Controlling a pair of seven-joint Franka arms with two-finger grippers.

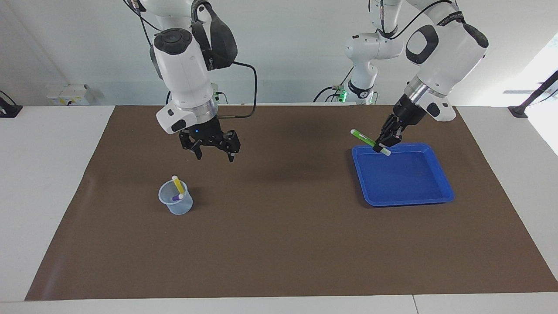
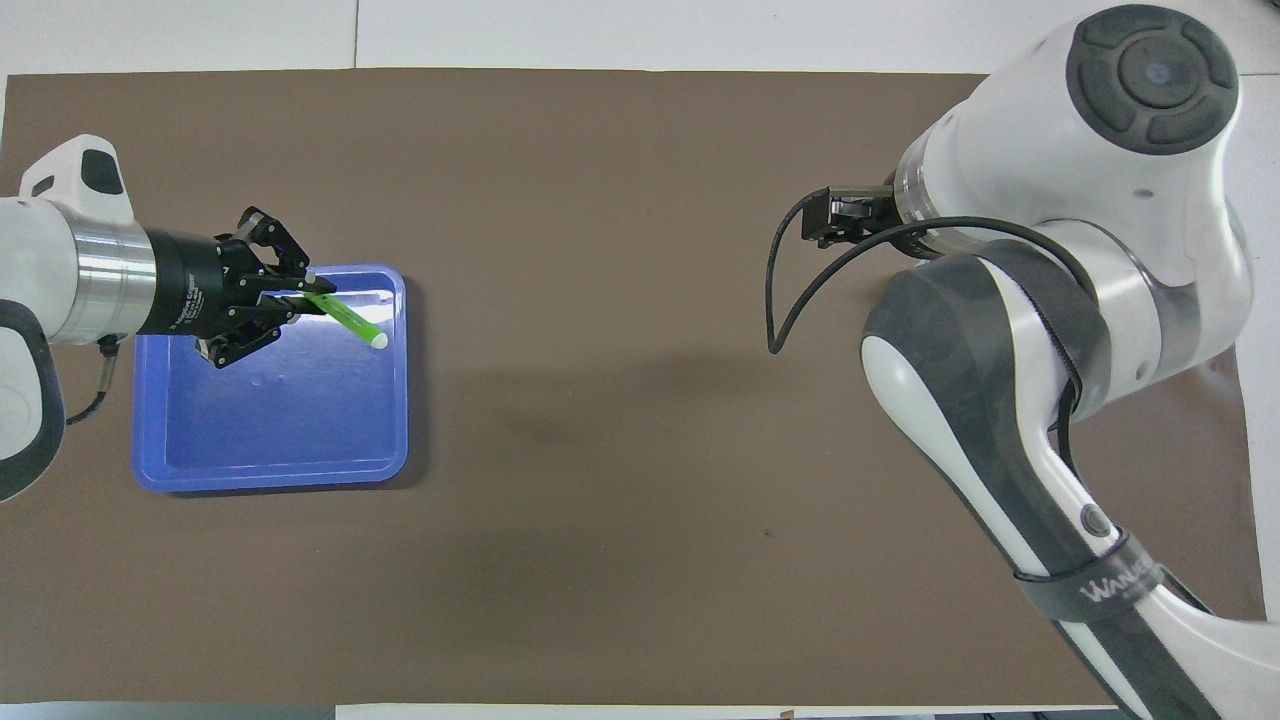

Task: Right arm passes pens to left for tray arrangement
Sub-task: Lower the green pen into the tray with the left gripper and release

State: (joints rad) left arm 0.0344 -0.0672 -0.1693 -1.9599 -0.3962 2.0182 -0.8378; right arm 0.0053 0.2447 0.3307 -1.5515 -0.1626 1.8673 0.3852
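Pens are in two places on or above the brown mat that covers the desk. Going across the facing view from the right arm's end, a small see-through cup stands on the mat with the yellow pen leaning upright in it and the purple pen lower inside, only its tip end showing. The right tool hangs in the air over bare mat, nearer to the robots than the cup and a little toward the middle of the desk; its two fingers stand wide apart with nothing between them. In the overhead view most of that tool is hidden under its own arm, and the cup does not show there at all. Toward the left arm's end lies the blue tray, flat on the mat. The left tool is over the tray's side farthest from the robots, its fingers closed tight on the green pen. It grips the pen close to one white end, and the pen slants, the rest of its length sticking out toward the middle of the desk. In the facing view the pen is clearly above the tray floor, not resting on it.
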